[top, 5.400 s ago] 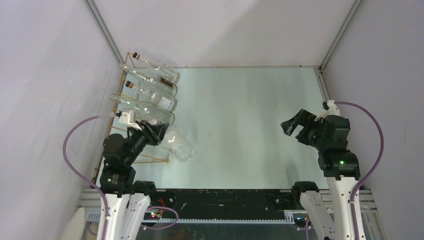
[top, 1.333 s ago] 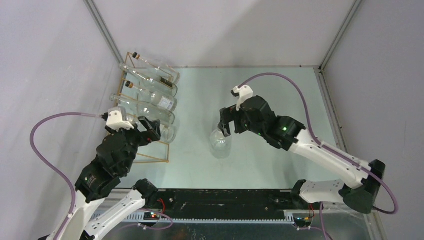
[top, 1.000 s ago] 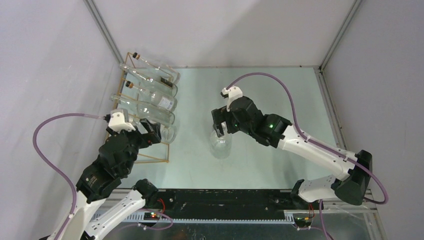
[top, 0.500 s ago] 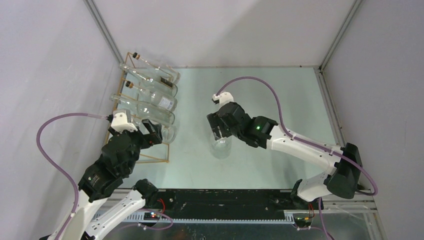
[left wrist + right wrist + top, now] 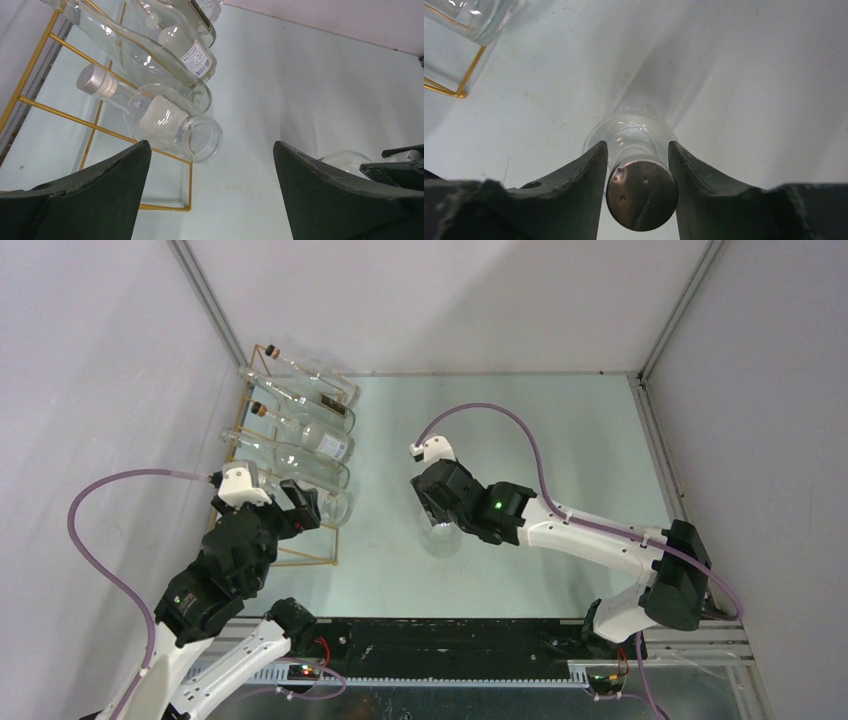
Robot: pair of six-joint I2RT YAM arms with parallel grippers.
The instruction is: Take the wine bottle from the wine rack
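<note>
A clear wine bottle (image 5: 441,537) with a dark metal cap (image 5: 642,195) stands upright on the table, off the wine rack. My right gripper (image 5: 437,503) comes down over its top. In the right wrist view the right gripper (image 5: 637,147) is shut on the bottle's neck, with both fingers against the cap's sides. The gold wire wine rack (image 5: 288,562) lies at the left and holds several clear bottles (image 5: 300,425). My left gripper (image 5: 300,502) hovers wide open at the rack's near end. In the left wrist view the left gripper (image 5: 211,147) holds nothing, just short of the nearest racked bottle (image 5: 170,125).
Grey walls close in the pale green table (image 5: 530,440) at the left, back and right. The rack's rungs (image 5: 60,114) run along the left wall, and its near corner (image 5: 460,93) shows in the right wrist view. Purple cables loop off both arms.
My right arm has reached further left and lowered over the standing bottle, and its jaws have closed from wide open onto the neck. The left arm has swung a little left and turned, and its gripper has opened wide.
</note>
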